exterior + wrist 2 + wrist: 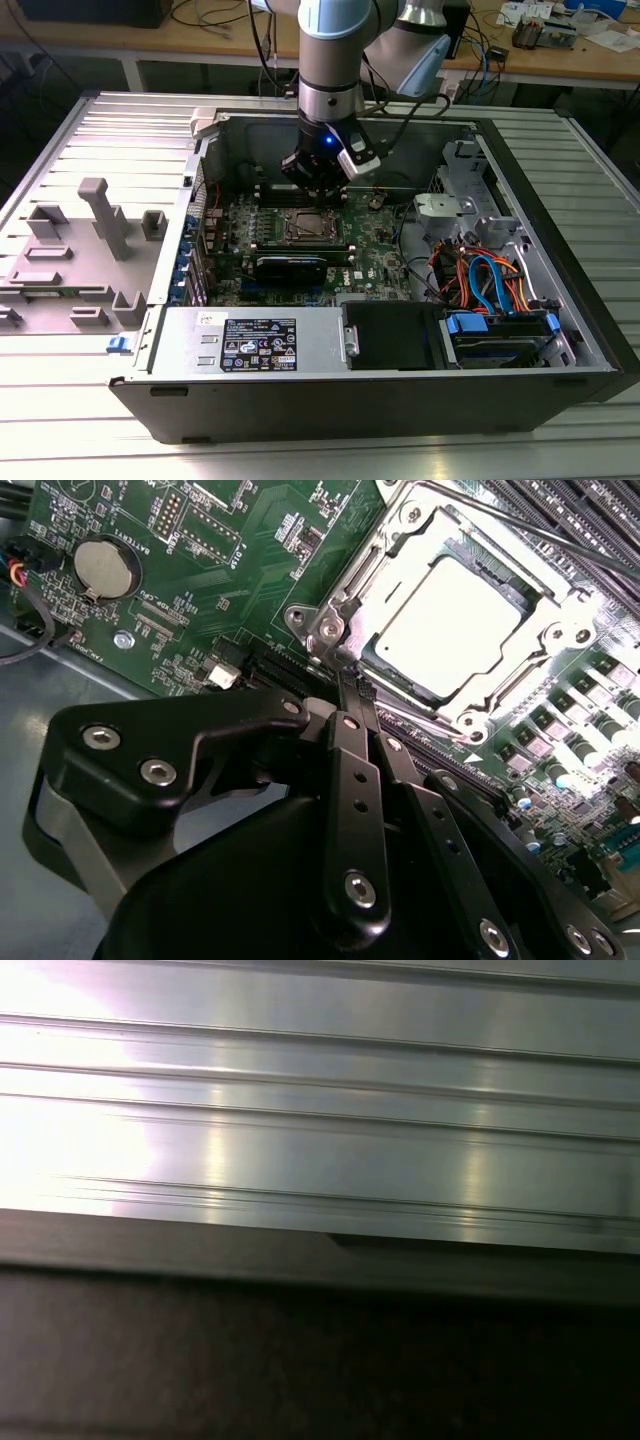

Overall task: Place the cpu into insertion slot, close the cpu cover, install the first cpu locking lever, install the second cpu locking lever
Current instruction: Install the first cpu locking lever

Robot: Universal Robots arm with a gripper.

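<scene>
One cpu point(455, 620) already seated in the insertion slot point(335, 630), cover point(560, 615) down; claw point(345, 695) pressed together, hovering just beside, empty.

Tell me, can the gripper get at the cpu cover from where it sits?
Probably yes: the gripper sits right at the edge of the cpu cover, with nothing between them.

Exterior view looks down from front into open computer case point(400, 400); second wrist view close over insertion slot point(455, 620), shared by both; first wrist view close on ribbed bench point(320, 1110)
</scene>
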